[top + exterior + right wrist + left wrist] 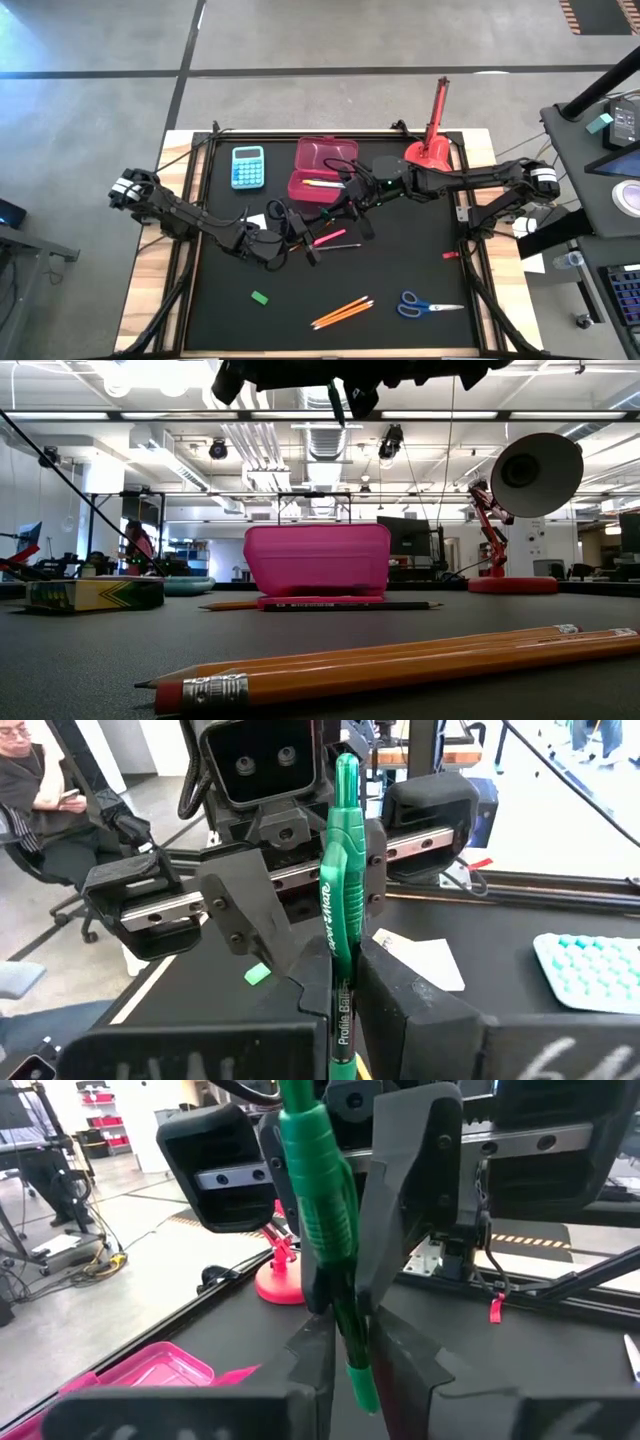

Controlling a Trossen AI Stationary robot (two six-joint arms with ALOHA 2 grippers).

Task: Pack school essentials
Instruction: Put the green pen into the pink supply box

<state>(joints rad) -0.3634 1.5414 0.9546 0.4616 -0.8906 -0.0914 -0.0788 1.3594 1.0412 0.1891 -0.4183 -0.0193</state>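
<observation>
White lettering is running lengthwise along the barrel of the green pen (338,910): a cursive brand mark on the green upper part looks like "Paper Mate" but is not coming through clearly, and just below it, on the dark section, the words "Profile Ball" are showing before the print is running out of view. Small print on the dark pencil (350,605) lying just in front of the pink case (318,560) is staying too small to read.
</observation>
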